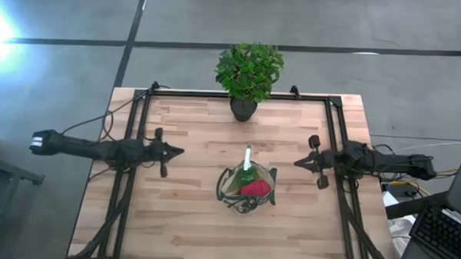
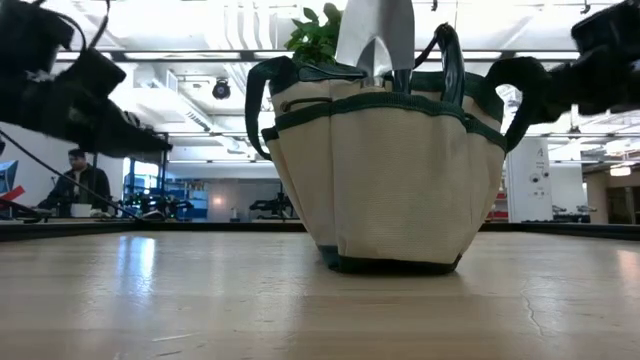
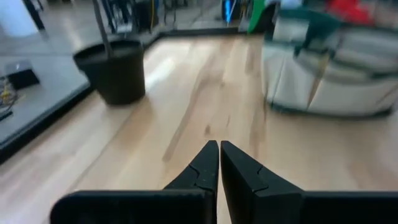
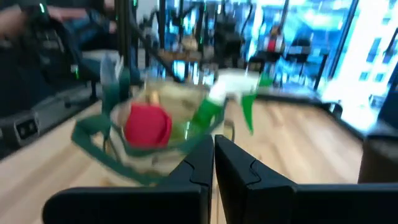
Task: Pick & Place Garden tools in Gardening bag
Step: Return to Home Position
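Standing upright near the middle of the table point(image 1: 189, 220), the gardening bag point(image 1: 246, 189) is the reference for every position given here. Inside the bag lie a red glove point(image 1: 255, 189) and a green spray bottle point(image 1: 246, 170). The bottle's pale head leans over the rim on the side that faces the potted plant point(image 1: 249, 69). In the low view a grey metal blade point(image 2: 378, 35) rises above the bag's dark green trim, between the two handles; which tool it belongs to cannot be told.

The left end effector point(image 1: 180, 151) hangs to the left of the bag, well apart from it, and points toward it. Its fingers point(image 3: 199, 174) are pressed together, with only a hairline seam between them, and grip no object. The right end effector point(image 1: 297, 161) hangs to the right of the bag, likewise well apart and pointing toward it. Its fingers point(image 4: 249, 171) meet tip to tip in the same way. The right wrist view looks past these fingers into the open mouth of the bag, where the glove lies just beside the bottle.

The potted plant stands beyond the bag at the far edge of the table, its black pot point(image 3: 112, 71) well apart from the bag. In the low view a seated person point(image 2: 80, 185) shows in the room far behind the bag.
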